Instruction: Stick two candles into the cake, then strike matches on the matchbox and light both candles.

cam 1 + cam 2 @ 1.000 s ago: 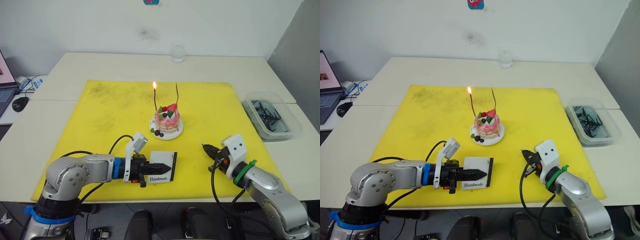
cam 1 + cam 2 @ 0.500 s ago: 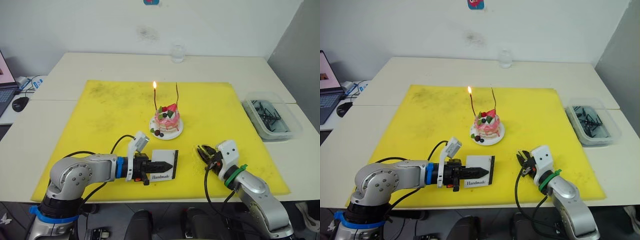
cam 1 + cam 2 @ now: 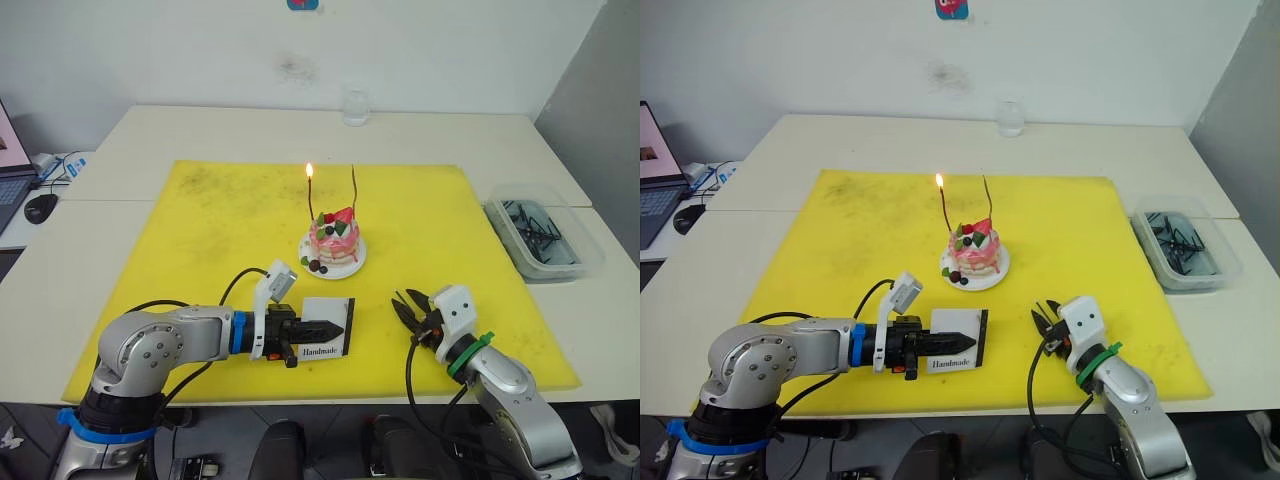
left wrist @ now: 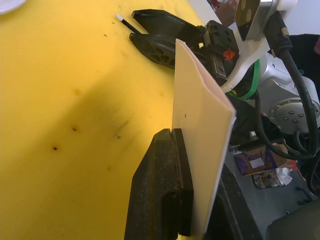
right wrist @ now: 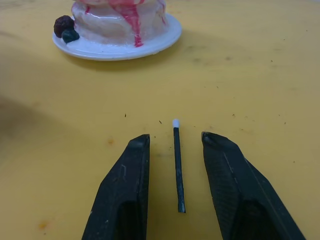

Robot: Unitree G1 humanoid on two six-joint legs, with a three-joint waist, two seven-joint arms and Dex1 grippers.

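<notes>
Left gripper [image 3: 335,329] clamped on the matchbox [image 3: 328,330], held on edge low over the yellow mat [image 3: 220,230], in front of the cake [image 3: 335,240]. Right gripper [image 5: 175,150] spread wide and low on the mat, one finger either side of a match [image 5: 177,167] lying flat between them, touching neither, its white head pointing toward the cake's plate [image 5: 165,42]. Two candles [image 3: 354,188] upright in the cake, the left one [image 3: 310,195] burning with a small flame, the other unlit; more matches in a clear tray [image 3: 590,250] well off to the right.
</notes>
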